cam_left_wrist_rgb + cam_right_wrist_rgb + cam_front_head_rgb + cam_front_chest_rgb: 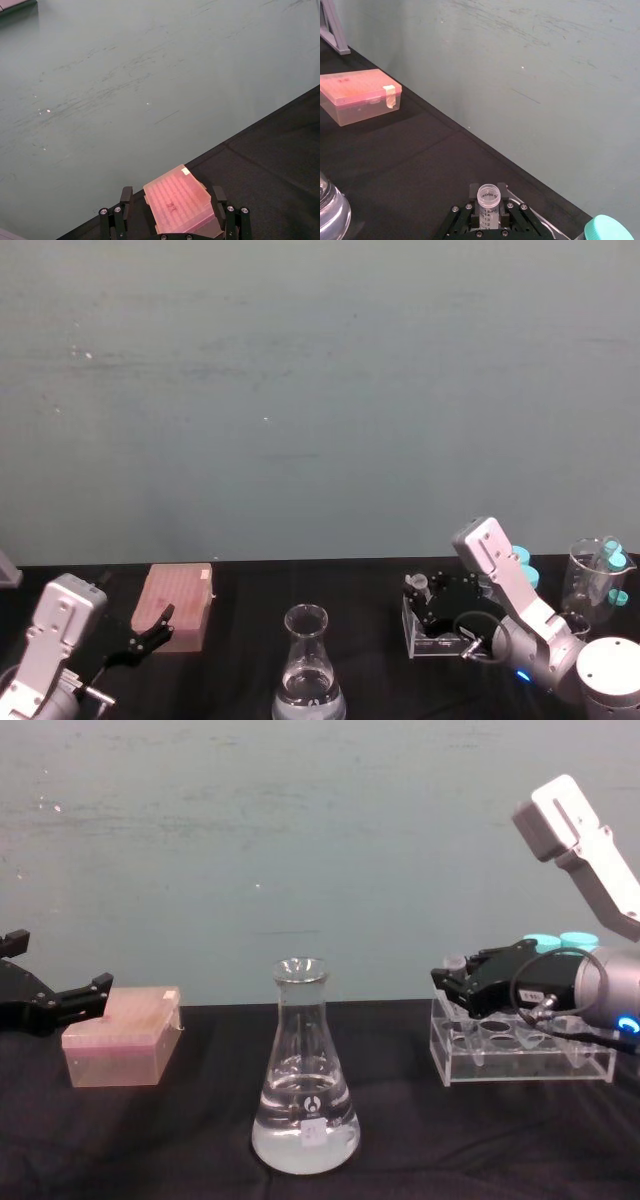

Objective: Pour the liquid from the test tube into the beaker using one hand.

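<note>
— Since you're at the clear rack (520, 1055), what has your right pincer (488, 200) got?
— It's clamped on the small tube (488, 196) at the rack's left end. Further left stands the flask (303, 1020), clear liquid (305, 1130) low inside. My left pincer (155, 628) gapes beside the pink box (180, 605).

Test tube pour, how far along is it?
Done: right tool grips the test tube at the acrylic rack. In hand: tube upright, not yet carried off. Left: bring it over the conical flask, tilt, pour. Left tool idles near the pink box.
</note>
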`<state>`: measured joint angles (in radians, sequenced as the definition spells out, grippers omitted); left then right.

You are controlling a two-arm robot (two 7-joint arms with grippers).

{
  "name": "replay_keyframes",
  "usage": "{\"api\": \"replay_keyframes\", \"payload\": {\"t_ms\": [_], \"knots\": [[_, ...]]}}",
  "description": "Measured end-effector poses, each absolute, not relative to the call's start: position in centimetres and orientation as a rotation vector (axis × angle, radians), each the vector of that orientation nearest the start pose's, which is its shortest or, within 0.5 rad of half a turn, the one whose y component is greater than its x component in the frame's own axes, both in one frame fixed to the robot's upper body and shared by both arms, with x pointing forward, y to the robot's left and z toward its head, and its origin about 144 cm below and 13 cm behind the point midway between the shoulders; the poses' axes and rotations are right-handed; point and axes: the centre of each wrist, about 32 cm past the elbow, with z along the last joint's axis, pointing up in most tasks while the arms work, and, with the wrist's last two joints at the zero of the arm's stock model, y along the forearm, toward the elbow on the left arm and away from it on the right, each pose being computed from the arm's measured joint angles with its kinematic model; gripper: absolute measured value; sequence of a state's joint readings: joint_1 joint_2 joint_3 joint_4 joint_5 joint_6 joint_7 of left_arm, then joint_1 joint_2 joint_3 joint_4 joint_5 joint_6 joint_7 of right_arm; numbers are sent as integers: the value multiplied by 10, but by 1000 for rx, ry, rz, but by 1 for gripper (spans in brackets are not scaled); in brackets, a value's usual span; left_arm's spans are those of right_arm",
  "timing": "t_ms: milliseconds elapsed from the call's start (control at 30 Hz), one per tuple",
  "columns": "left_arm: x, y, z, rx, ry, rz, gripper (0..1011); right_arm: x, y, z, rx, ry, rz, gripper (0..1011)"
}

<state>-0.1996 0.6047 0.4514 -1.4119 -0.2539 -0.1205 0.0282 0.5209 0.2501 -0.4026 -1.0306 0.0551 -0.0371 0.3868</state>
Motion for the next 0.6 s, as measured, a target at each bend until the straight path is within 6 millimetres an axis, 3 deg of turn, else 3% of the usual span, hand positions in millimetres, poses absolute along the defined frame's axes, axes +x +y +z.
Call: {"api": "replay_keyframes", "payload": {"t_ms": [600], "knots": [[489, 310, 1140, 304, -285, 1248, 1000, 586, -234, 1159, -267, -179, -939, 207]]}}
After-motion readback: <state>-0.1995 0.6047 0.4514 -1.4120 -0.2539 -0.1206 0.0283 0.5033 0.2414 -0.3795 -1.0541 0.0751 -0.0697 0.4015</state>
